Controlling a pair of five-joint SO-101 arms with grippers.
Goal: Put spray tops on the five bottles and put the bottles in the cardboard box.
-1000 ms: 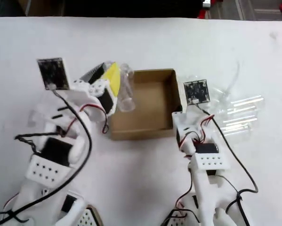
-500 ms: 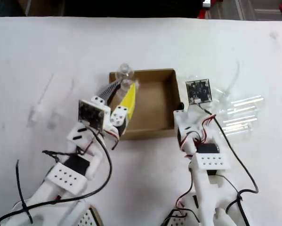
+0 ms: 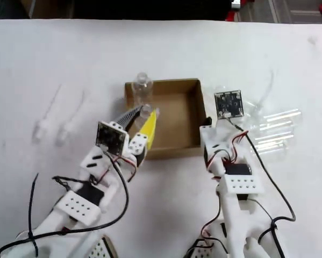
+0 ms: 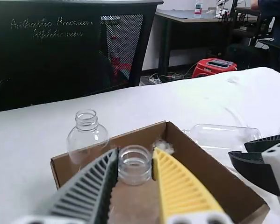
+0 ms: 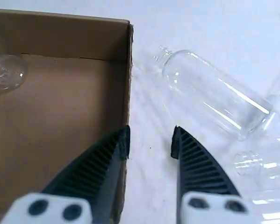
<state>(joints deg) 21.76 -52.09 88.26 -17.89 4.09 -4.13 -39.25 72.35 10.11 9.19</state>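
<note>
Left wrist view: cardboard box point(image 4: 200, 163) on white table point(image 4: 224, 98), mesh chair point(image 4: 60, 46) beyond.

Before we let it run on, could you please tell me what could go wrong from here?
The bottle in the left gripper at the cardboard box has a bare neck, so it may be boxed uncapped. The upright bottle at the box's corner stands close to that gripper and could be tipped.
</note>
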